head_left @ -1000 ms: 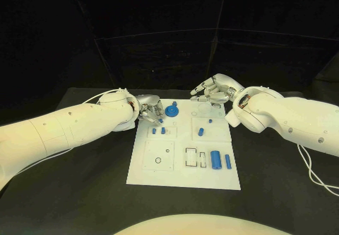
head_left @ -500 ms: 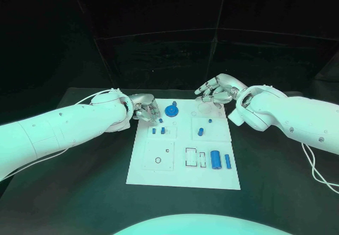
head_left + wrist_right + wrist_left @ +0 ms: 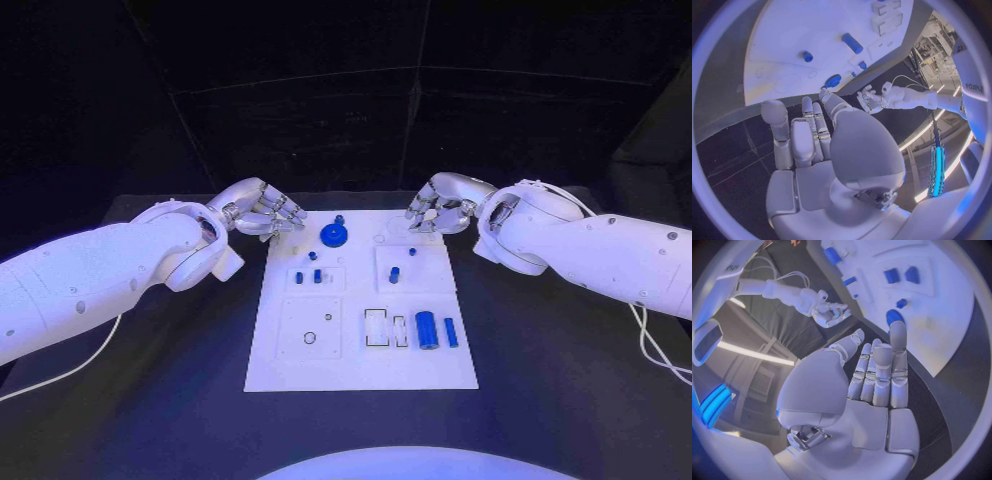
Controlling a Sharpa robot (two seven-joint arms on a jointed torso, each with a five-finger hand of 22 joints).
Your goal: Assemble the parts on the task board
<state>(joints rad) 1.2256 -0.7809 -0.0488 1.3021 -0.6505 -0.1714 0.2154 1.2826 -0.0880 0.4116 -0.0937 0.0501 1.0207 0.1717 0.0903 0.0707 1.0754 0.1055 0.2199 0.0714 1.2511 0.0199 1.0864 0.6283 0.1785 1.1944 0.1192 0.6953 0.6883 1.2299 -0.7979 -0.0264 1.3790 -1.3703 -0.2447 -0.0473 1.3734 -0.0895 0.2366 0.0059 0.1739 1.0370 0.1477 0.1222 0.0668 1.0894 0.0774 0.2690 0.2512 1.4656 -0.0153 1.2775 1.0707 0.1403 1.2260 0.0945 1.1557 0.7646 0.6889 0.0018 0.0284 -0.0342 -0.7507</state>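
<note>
Board is lying in the middle of the tabletop, with blue parts scattered on it: a round knob near its upper edge, small pegs left of centre, and a cylinder lower right. Both hands are hovering at the upper corners, left hand and right hand, each holding nothing with fingers loosely apart. No part is being gripped, so a pick seems to be pending; the next move is calling for one hand to lower onto a loose piece, likely the small blue peg on the right-hand plate.
</note>
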